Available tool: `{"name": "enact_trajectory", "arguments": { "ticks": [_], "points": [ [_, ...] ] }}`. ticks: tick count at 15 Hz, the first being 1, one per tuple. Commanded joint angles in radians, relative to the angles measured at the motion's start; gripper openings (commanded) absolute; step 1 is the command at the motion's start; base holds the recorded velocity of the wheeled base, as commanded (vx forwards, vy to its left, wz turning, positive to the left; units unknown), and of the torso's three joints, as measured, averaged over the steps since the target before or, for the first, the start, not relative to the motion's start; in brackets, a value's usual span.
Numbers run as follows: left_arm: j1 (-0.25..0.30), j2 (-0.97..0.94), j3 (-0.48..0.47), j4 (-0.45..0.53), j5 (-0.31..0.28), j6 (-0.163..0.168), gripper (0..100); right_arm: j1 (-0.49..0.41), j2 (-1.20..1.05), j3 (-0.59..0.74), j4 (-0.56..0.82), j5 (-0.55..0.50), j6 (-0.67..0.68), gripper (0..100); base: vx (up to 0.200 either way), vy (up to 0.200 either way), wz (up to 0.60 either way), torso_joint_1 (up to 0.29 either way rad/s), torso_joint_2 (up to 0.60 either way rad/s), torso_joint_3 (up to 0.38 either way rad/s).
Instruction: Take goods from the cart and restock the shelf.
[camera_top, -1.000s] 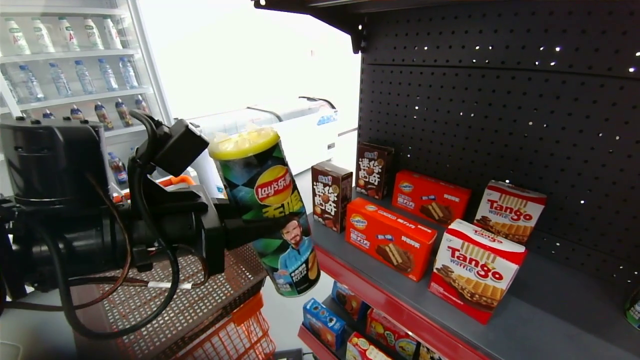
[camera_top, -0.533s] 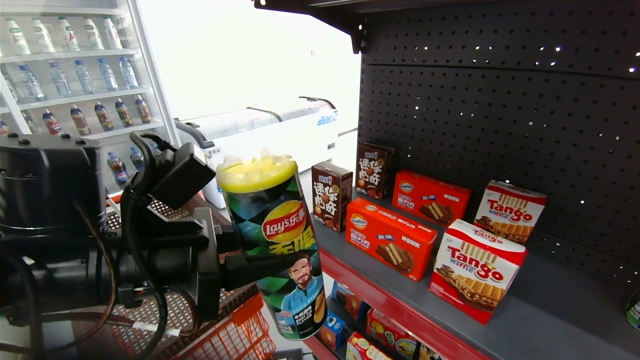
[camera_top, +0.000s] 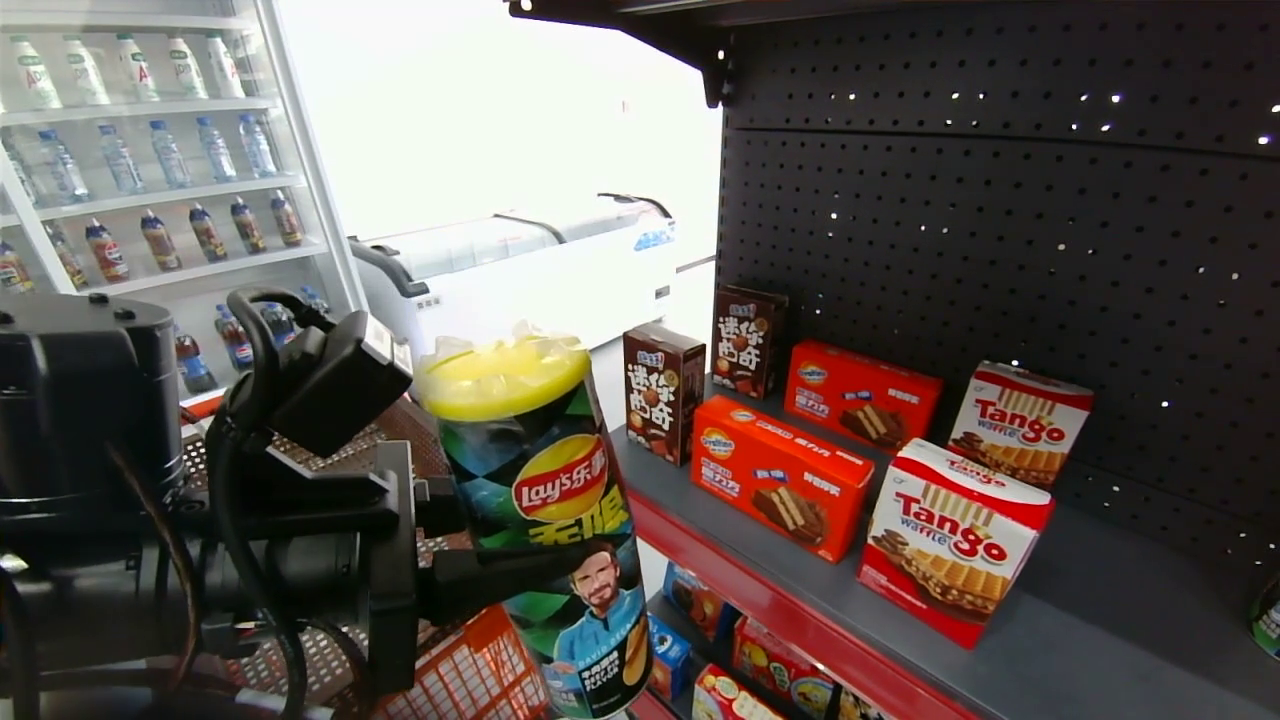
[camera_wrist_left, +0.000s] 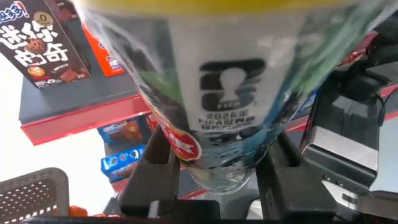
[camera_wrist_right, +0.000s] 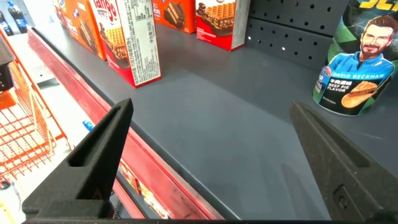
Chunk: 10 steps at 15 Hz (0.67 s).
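A tall chips can (camera_top: 545, 500) with a yellow lid hangs upright just left of the shelf's red front edge, above the orange cart basket (camera_top: 470, 680). My left gripper (camera_top: 520, 565) is shut on its lower half. From the left wrist view the can (camera_wrist_left: 230, 93) sits between the two black fingers of the left gripper (camera_wrist_left: 217, 180). My right gripper (camera_wrist_right: 214, 155) stands open over a bare stretch of the dark shelf board (camera_wrist_right: 236, 124). A second chips can (camera_wrist_right: 354, 62) stands on that board by the pegboard, apart from the fingers.
On the shelf (camera_top: 1100, 630) stand brown boxes (camera_top: 662, 390), orange boxes (camera_top: 780, 475) and red-white wafer boxes (camera_top: 950, 540). Snack packs (camera_top: 740, 690) fill the lower shelf. A drinks fridge (camera_top: 150, 150) and a chest freezer (camera_top: 520, 260) stand behind.
My left gripper has come down with the chips can held in it, now lower beside the shelf's front edge. The boxes on the shelf have not moved.
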<state>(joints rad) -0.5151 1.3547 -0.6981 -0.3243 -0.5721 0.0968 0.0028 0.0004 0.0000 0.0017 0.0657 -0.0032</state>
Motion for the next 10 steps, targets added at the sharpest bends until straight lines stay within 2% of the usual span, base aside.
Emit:
{"name": "enact_trajectory", "arguments": {
  "ticks": [1,3,6,10],
  "points": [
    [-0.002,-0.002,0.0,-0.001,-0.005,0.0,0,0.0,0.0,0.0,0.0,0.0,-0.001,100,0.0,0.0,-0.6,0.002,0.0,-0.002],
    [0.001,-0.003,0.0,-0.001,-0.037,0.0,0,0.0,0.0,0.0,0.0,0.0,-0.001,100,0.0,0.0,-0.6,-0.007,0.0,0.005],
    [0.0,-0.006,-0.003,-0.001,-0.041,0.0,0,0.0,0.0,0.0,0.0,0.0,-0.001,100,0.0,0.0,-0.6,0.014,0.0,0.004],
    [-0.059,-0.006,-0.02,-0.001,-0.043,0.0,0,0.0,0.0,0.0,0.0,0.0,0.0,100,0.0,0.0,-0.6,0.002,0.0,0.005]
  ]
}}
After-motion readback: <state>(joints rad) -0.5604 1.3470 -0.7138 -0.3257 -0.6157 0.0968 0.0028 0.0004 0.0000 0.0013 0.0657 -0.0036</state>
